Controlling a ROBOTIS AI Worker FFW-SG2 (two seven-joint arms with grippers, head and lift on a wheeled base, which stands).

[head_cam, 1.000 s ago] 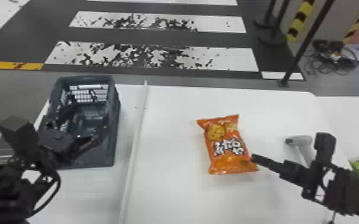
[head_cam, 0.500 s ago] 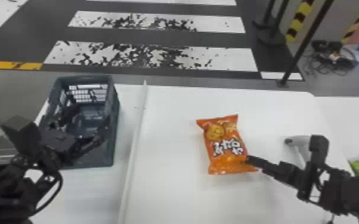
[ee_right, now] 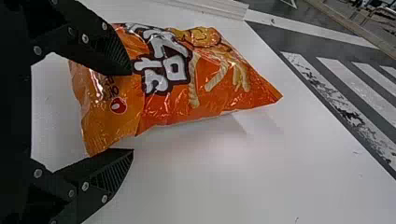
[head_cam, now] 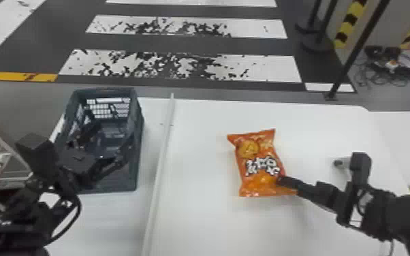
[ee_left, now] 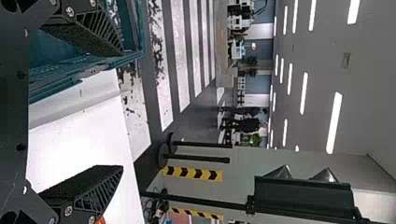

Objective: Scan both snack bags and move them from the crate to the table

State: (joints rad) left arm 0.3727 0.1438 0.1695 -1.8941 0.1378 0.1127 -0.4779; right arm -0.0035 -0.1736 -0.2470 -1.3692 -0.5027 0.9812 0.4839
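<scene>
With the left gripper (ee_left: 123, 110) spread over the crate (head_cam: 139, 143), the open right gripper (ee_right: 132, 112) likely needed to straddle the orange bag (head_cam: 260, 149) lying on the table (head_cam: 207, 221) before squeezing gently.

1. The left gripper (head_cam: 115, 131) has its fingers well apart, one right over by the crate (ee_left: 79, 73).
2. There's white table (ee_left: 74, 154) between them.
3. Beyond, I see crosswalk stripes (ee_left: 163, 93) and ceiling lights (ee_left: 334, 123) glowing.
</scene>
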